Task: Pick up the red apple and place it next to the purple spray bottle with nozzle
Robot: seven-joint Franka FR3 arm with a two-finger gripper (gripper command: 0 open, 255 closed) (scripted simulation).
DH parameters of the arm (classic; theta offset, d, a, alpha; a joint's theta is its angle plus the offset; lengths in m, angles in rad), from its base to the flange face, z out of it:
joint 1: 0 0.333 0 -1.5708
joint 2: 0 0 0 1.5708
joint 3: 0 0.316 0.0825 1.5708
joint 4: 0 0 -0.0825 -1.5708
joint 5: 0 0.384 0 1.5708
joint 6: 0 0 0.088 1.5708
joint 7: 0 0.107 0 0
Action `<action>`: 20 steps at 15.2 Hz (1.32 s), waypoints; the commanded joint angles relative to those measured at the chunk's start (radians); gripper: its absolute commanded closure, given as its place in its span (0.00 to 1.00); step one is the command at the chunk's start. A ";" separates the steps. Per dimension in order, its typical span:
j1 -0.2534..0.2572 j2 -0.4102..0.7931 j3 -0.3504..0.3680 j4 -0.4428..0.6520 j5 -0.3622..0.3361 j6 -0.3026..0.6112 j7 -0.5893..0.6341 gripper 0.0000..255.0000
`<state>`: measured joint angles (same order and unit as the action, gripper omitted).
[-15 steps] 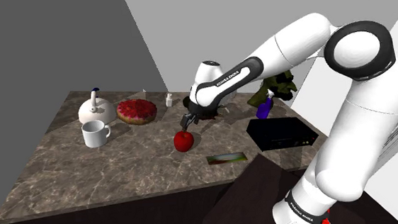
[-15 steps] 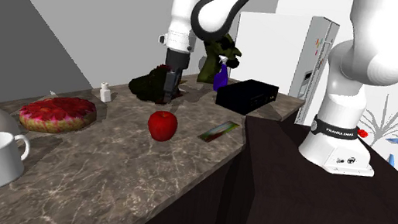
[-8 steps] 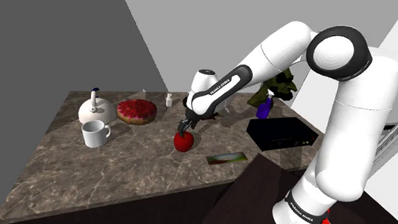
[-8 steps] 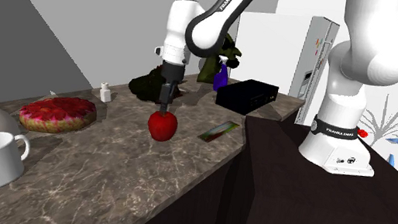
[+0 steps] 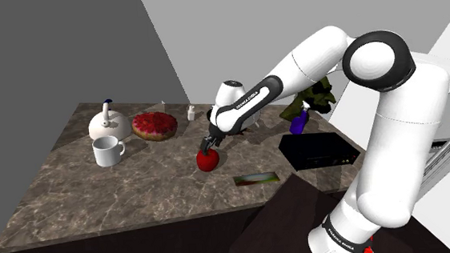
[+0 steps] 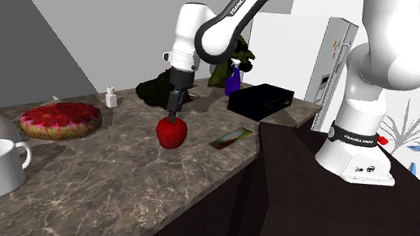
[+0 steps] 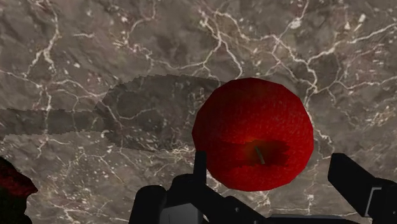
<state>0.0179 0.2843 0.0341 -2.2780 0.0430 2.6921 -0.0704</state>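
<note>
Bare marble countertop lies all round the apple, and the gripper hangs right over it with its fingers apart, one on each side. A strip of bare marble runs toward the purple spray bottle, between a dark leafy mound and a black box that lies just beside the bottle. A green plant crowds the bottle from behind. A flat card lies near the front edge. Pie, mug and kettle stand well apart on the shoulder view's left.

Pincer pointing down at top of red apple on veined brown table; purple spray bottle well behind.
</note>
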 commanded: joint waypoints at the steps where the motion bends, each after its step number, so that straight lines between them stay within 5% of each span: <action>1: 0.000 0.000 0.000 0.000 0.000 0.000 0.000 0.00; 2: 0.000 0.000 0.000 0.000 0.000 0.000 0.000 1.00; 11: 0.000 0.000 0.000 0.000 0.000 0.000 0.000 1.00; 20: 0.000 -0.099 -0.001 0.011 -0.001 -0.110 0.004 1.00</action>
<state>0.0183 0.1972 0.0337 -2.2679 0.0414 2.5955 -0.0659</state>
